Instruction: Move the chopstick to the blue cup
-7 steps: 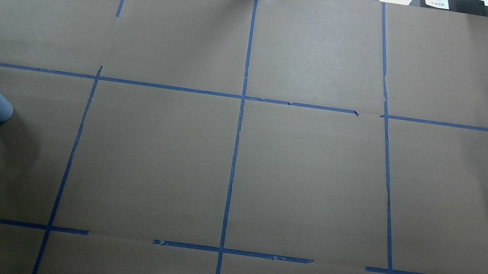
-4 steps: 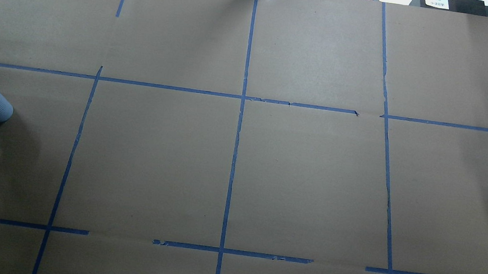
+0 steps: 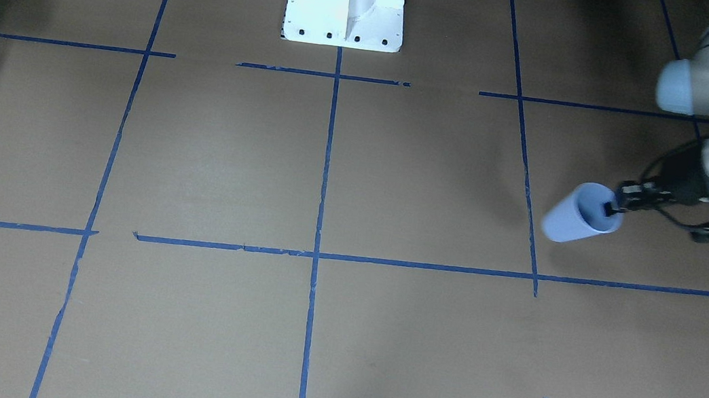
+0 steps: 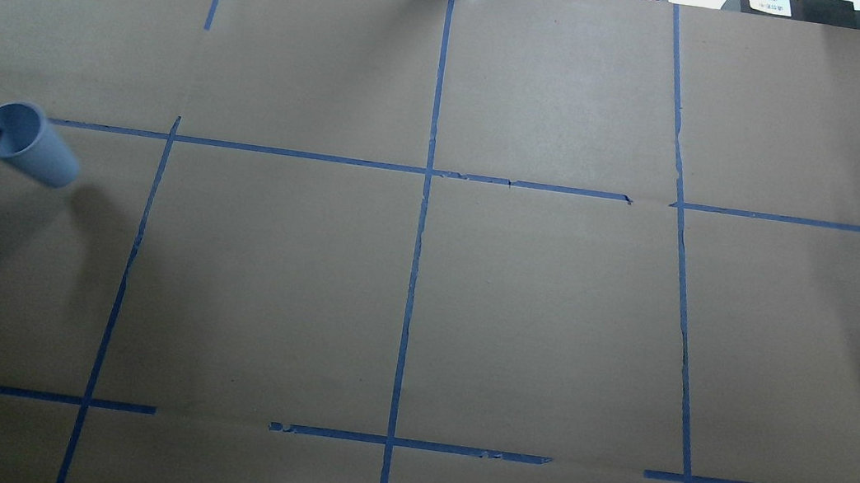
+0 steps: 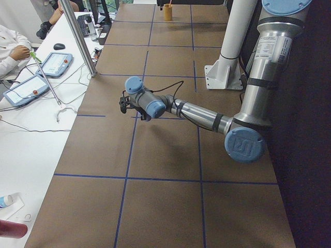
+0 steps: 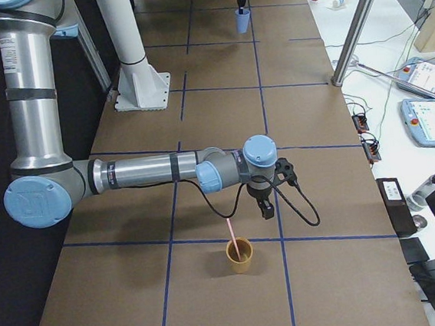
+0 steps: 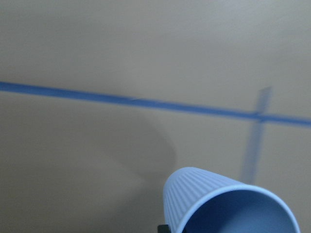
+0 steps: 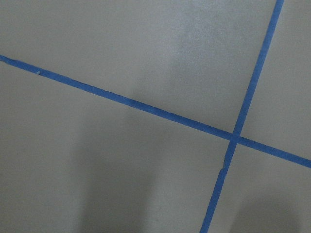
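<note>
Since a second ago, the ribbed pale-blue plastic cup (image 4: pixel 35 158) has left its spot at the table's left edge. It now hangs clear of the brown-paper-covered table (image 4: pixel 536 322), shifted inward and away from the robot, with its shadow cast apart from it. The left gripper (image 3: pixel 616 206) pinches the cup's rim, one finger (image 3: pixel 611 209) inside the mouth and the other outside, jaws narrow on the thin wall. A rim grip of this kind keeps the mouth up and mostly free for what is to go in.

The thin pink chopstick (image 6: pixel 230 227) is at the opposite end of the table, leaning in a short tan cup (image 6: pixel 240 258). The right gripper (image 6: pixel 266 208) hangs just above and beside that cup, pointing down, not touching the stick. Its jaws are wide open, and its wrist camera sees bare paper and blue tape lines (image 8: pixel 233 136).

Judged from this layout, the blue cup is being carried toward the middle so the arms can meet, while the right arm is placed to draw the chopstick.
</note>
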